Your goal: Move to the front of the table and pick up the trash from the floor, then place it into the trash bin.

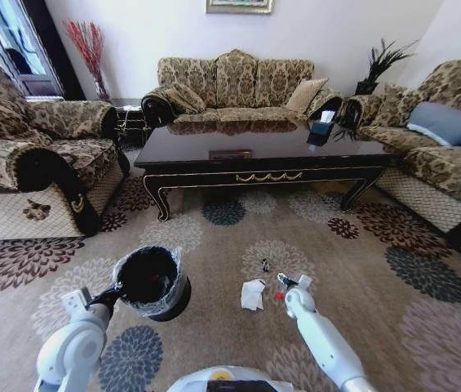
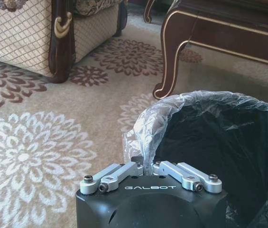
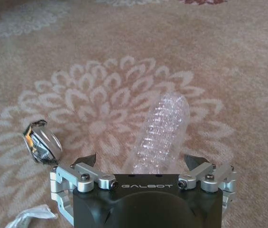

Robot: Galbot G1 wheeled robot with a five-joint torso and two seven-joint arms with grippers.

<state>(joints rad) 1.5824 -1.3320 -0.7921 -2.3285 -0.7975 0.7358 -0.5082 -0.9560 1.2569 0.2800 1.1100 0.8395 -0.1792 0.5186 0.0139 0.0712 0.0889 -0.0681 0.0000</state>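
On the far left of the head view we see an armchair (image 1: 26, 155) on the flowered carpet (image 1: 393, 327). Nearer us, our left gripper (image 1: 118, 291) is pinched shut on the plastic liner at the rim of the trash bin (image 1: 155, 282), holding the bin beside the left arm; in the left wrist view the fingers (image 2: 124, 172) meet on a fold of the bag (image 2: 181, 107), with the black inside of the bin open just beyond them.

Ahead, across the middle of the room, stands the dark table (image 1: 267, 155) with its gold ornament, and a sofa (image 1: 238, 86) behind it.

On the carpet between the table and us lies the trash: a crumpled white tissue (image 1: 253, 294), a small dark scrap (image 1: 266, 265) just beyond it, and the clear bottle (image 3: 164, 135). Our right gripper (image 1: 289, 282) is low over the floor just to the right of the tissue. In the right wrist view its jaws stand wide apart, one on each side of the ribbed bottle, which lies lengthwise between them on a white flower in the carpet; we cannot tell whether either tip touches it. A crushed shiny wrapper (image 3: 41, 141) lies near one jaw, and a corner of the tissue (image 3: 29, 217) shows beside the gripper body.

On the far right stands a second sofa (image 1: 434, 147) with a grey cushion (image 1: 446, 124).
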